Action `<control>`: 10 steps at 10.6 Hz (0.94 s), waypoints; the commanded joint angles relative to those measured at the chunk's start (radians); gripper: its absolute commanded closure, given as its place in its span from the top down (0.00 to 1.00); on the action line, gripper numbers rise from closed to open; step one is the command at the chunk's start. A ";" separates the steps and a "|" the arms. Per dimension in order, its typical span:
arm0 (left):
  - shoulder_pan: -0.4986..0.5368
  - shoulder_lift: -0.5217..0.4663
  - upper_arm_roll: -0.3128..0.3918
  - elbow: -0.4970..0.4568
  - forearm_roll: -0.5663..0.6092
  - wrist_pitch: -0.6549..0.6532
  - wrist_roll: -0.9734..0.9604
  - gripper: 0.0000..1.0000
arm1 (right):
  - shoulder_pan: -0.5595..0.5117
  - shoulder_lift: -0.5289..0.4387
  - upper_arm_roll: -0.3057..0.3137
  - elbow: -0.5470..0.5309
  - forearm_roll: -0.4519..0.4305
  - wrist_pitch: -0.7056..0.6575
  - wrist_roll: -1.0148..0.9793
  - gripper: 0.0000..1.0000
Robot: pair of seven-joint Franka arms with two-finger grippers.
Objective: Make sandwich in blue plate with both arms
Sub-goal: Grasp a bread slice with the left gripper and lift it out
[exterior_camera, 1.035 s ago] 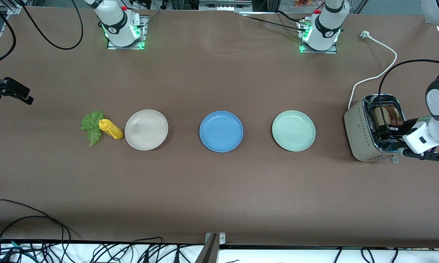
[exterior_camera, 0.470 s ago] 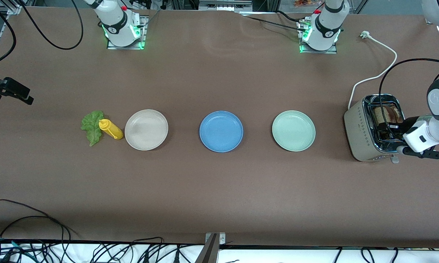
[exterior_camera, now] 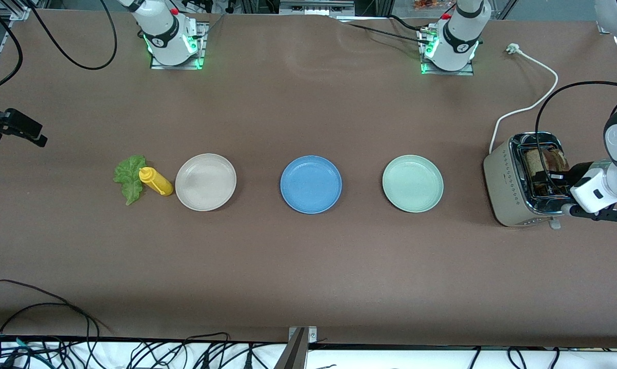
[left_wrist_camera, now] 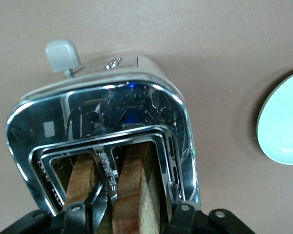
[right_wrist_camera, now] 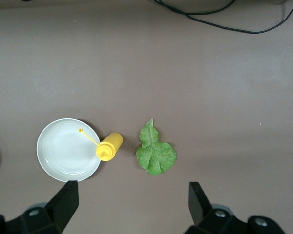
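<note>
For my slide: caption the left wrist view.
Left tool straddling a toast slice in the toaster, pale green plate beside it.

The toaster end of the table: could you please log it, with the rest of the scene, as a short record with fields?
toaster: at the left arm's end of the table, two bread slices standing in its slots
left end effector: over the toaster, fingers either side of one slice
right end effector: open, waiting high above the lettuce leaf and yellow bottle
blue plate: nothing on it, between the beige plate and pale green plate
</note>
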 commanded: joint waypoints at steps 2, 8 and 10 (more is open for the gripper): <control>-0.005 -0.010 0.030 -0.001 -0.030 -0.108 0.011 0.57 | 0.002 0.001 0.001 0.015 -0.003 -0.015 -0.004 1.00; -0.005 -0.006 0.039 -0.002 -0.030 -0.145 0.006 0.04 | 0.002 0.001 0.001 0.015 -0.003 -0.017 -0.004 1.00; -0.007 -0.007 0.039 0.003 -0.030 -0.145 -0.006 0.00 | 0.002 0.002 0.001 0.015 -0.003 -0.015 -0.003 1.00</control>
